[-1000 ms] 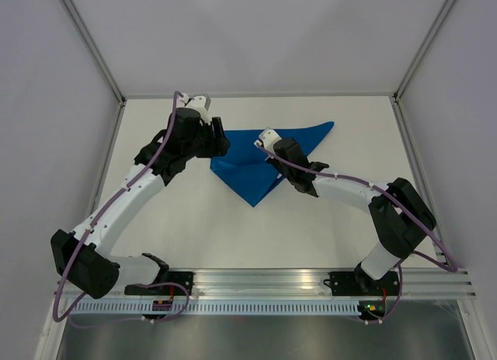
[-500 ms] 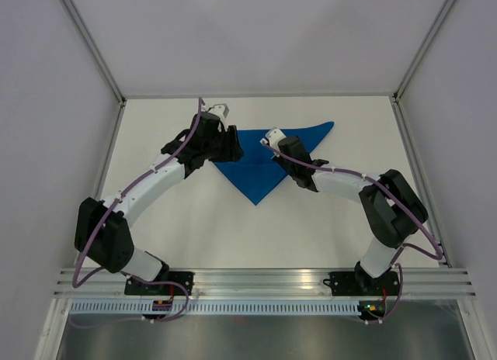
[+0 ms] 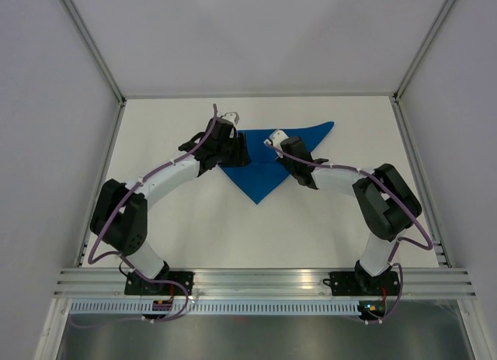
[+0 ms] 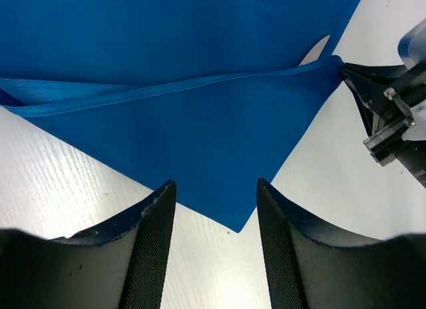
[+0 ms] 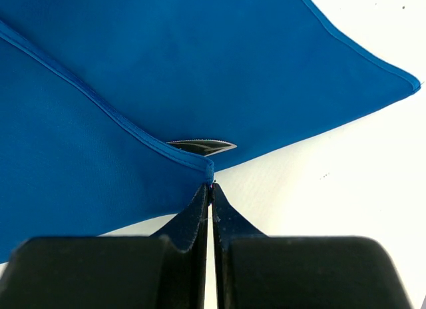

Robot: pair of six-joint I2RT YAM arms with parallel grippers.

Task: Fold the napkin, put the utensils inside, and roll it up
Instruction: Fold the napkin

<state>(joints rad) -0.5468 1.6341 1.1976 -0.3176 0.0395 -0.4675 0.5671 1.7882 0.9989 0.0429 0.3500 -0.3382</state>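
Note:
The blue napkin (image 3: pixel 260 178) lies on the white table, folded over into a triangle with a hem running across it. My right gripper (image 3: pixel 276 143) is shut on the end of that folded hem (image 5: pixel 208 168); its tips (image 5: pixel 212 186) pinch the cloth corner. A silvery pointed knife tip (image 5: pixel 203 146) pokes out from under the fold and also shows in the left wrist view (image 4: pixel 314 50). My left gripper (image 3: pixel 238 149) is open and empty (image 4: pixel 216 189), well above the table at a napkin corner (image 4: pixel 236 228). The rest of the utensils is hidden under the cloth.
The white table (image 3: pixel 178 220) is walled by pale panels with metal frame posts (image 3: pixel 93 46) at the back corners. A metal rail (image 3: pixel 256 278) runs along the near edge by the arm bases. In the left wrist view the right gripper (image 4: pixel 386 116) is close by on the right.
My left arm has swung right, from the napkin's left edge to over the cloth. The raised fold has settled flat. The right gripper stayed almost in place.

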